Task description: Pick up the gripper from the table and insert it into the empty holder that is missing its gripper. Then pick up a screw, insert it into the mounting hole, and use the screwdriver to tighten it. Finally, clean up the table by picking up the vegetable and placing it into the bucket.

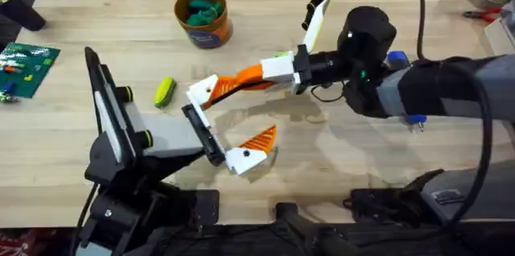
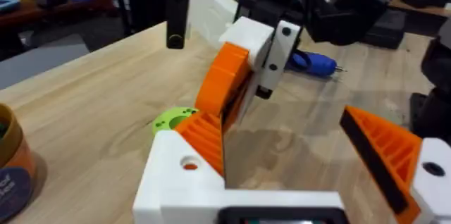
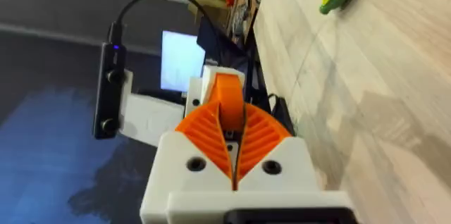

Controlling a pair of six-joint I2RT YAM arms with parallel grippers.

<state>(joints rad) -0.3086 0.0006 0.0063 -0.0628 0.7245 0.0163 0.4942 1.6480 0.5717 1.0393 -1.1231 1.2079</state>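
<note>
The right hand (image 1: pixel 245 79) is reaching across the bench (image 1: pixel 96 14) toward 9 o'clock. Its orange pads are clamped together on the gripper (image 3: pixel 225 98), and it is pressing the gripper's ribbed end against the holder (image 1: pixel 201 89). The holder is the white bracket on the black bar. The left hand (image 1: pixel 229 119) is standing wide apart and gripping nothing, and its other bracket is carrying its own orange wedge (image 1: pixel 261 137) at about 5 o'clock of the holder.

The main risk appears to be a skewed seat. The gripper is meeting the bracket at an angle, so pushing harder could jam it or pop it out of the pads. If it seats crooked, it could cover the mounting hole (image 2: pixel 189 162) and no screw would start. A hard push could also shove the bracket aside.

The screwdriver (image 2: pixel 313 62) is lying at 3 o'clock, tucked close behind the right arm, where a sweep of the arm could roll it. The vegetable (image 1: pixel 164 92) is lying just at 9 o'clock of the holder. The bucket (image 1: pixel 203 16) is standing at 12 o'clock, well apart from the holder.
</note>
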